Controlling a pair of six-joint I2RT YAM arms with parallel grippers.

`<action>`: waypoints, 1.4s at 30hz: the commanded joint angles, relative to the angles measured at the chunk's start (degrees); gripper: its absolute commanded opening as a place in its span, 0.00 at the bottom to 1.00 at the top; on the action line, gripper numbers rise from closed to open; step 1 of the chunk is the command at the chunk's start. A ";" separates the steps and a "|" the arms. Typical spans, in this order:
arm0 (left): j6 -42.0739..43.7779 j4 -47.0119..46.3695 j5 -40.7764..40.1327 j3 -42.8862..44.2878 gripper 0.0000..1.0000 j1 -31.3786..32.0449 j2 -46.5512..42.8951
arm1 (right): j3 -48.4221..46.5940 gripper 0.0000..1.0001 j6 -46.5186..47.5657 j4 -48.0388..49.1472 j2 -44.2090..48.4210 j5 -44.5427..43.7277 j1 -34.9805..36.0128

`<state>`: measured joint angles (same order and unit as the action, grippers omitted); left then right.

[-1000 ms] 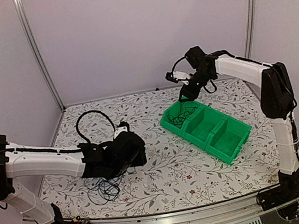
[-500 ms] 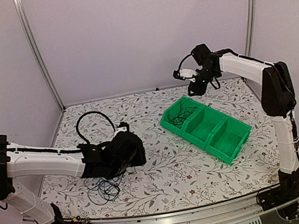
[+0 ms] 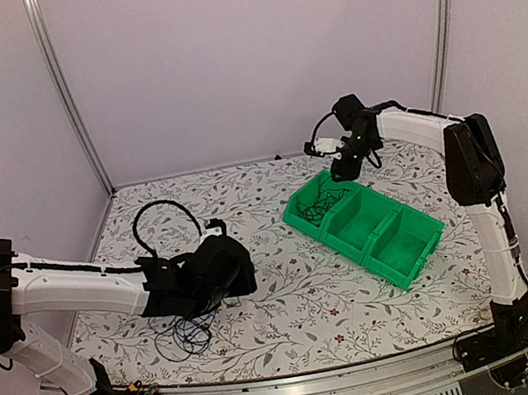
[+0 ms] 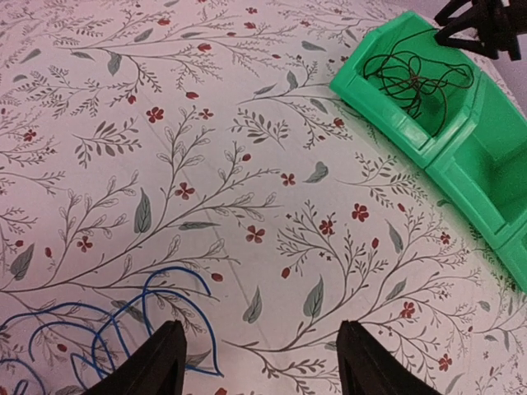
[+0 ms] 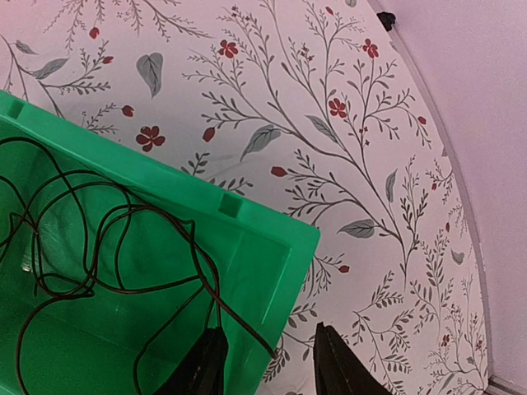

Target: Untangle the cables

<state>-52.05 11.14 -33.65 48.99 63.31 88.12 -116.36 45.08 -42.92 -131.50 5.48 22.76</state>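
Judging from the layout, untangling is partway done: one thin black cable [image 4: 412, 81] lies coiled in the end compartment of the green plastic bin [image 5: 255, 239], while a knot of thin dark wires [image 3: 183, 331] sits unsorted on the floral tabletop [image 3: 292, 304]. Both pincers stand apart and empty — the left gripper [image 4: 268, 370] near the knot, the right gripper [image 5: 268, 366] over the bin's corner.

The top camera looked down on the green bin [image 3: 424, 254] from afar; both wrist cameras shared it, right closest.
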 commanded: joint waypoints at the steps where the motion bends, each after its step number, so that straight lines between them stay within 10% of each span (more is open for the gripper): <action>1: -0.41 -1.17 0.07 -0.61 0.64 -0.76 -0.43 | -2.66 0.39 0.36 1.29 -2.55 0.00 0.09; 11: -0.86 -1.71 0.46 -1.23 0.64 -0.75 -0.32 | -3.36 0.19 0.31 1.49 -3.70 -0.62 0.11; 24: -0.43 -3.79 1.60 -0.96 0.64 -0.81 1.58 | -1.65 0.26 -0.52 1.42 0.18 -1.19 0.26; 42: -0.14 -5.23 2.62 -0.44 0.64 -0.77 2.97 | 2.53 0.09 -0.35 3.28 4.58 -2.14 3.67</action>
<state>-52.53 7.29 -31.53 47.83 63.29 89.78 -115.63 44.82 -40.53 -130.87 3.64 24.88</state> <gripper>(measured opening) 0.642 0.120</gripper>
